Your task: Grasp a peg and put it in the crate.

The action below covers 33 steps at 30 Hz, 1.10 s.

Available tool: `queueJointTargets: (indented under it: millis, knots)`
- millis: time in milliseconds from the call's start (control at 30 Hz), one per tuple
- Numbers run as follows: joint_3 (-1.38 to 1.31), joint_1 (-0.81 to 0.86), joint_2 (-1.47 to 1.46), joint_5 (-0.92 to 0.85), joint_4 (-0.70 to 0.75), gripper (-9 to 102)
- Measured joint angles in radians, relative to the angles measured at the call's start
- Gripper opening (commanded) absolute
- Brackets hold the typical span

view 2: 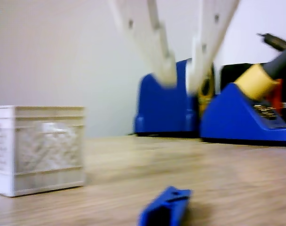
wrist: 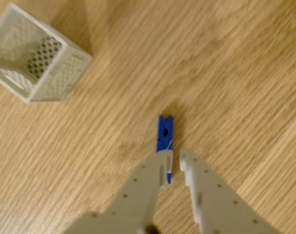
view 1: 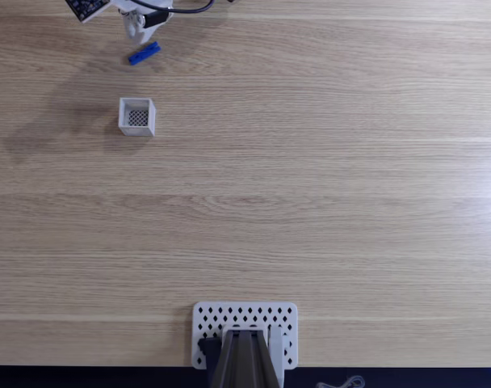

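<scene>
Light wooden table (view 1: 326, 186), pale wall (view 2: 58, 52) behind.

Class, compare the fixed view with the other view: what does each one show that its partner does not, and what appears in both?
Only the fixed view shows the perforated white plate at the table's near edge, and the crate's mesh bottom from above. Only the other view shows the blue soldering stations and a yellow-handled iron behind the table. Both show the crate, the blue peg lying on the wood, and the open gripper above it, not holding it.

Overhead fixed view, table-level side view, close downward wrist view; shared crate (view 1: 137, 117).
</scene>
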Motion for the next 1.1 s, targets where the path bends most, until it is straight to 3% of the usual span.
queueJointTargets:
  millis: [300,633,933,1100]
  knots:
    - [0.043,0.002,-0.020,0.000,-0.011,0]
    - [0.273,0.002,0.040,0.000,-0.324,0]
    - [0.275,0.002,0.040,0.044,-0.370,0]
    - [0.275,-0.017,0.040,0.057,-0.370,12]
